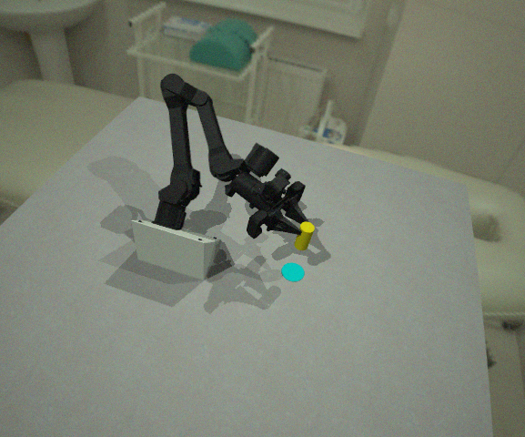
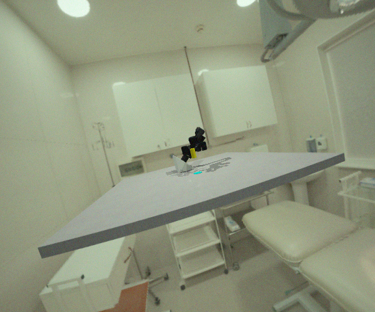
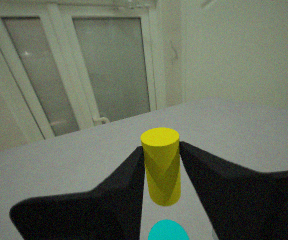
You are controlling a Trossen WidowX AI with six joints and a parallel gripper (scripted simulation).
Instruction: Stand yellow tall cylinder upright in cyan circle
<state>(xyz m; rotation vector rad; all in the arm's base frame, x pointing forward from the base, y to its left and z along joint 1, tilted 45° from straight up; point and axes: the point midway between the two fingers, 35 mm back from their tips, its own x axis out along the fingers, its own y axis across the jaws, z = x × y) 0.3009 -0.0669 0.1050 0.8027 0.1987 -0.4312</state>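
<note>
black, blocky arm (image 1: 180, 136) (image 2: 198, 137)

Clinical treatment room: padded cream couch (image 2: 298, 231), wheeled white trolley (image 2: 199, 249) at centre, drip stand (image 2: 104, 157) at far left.

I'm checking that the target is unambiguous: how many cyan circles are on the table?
1. The cyan circle lies on the table below the raised yellow cylinder.

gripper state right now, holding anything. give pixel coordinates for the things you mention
Gripper (image 1: 304, 228) (image 2: 192, 149) (image 3: 160, 148): closed on the yellow cylinder (image 1: 304, 237) (image 2: 193, 153) (image 3: 163, 172), held up off the table (image 1: 370, 329) (image 2: 167, 197) (image 3: 99, 150).
</note>
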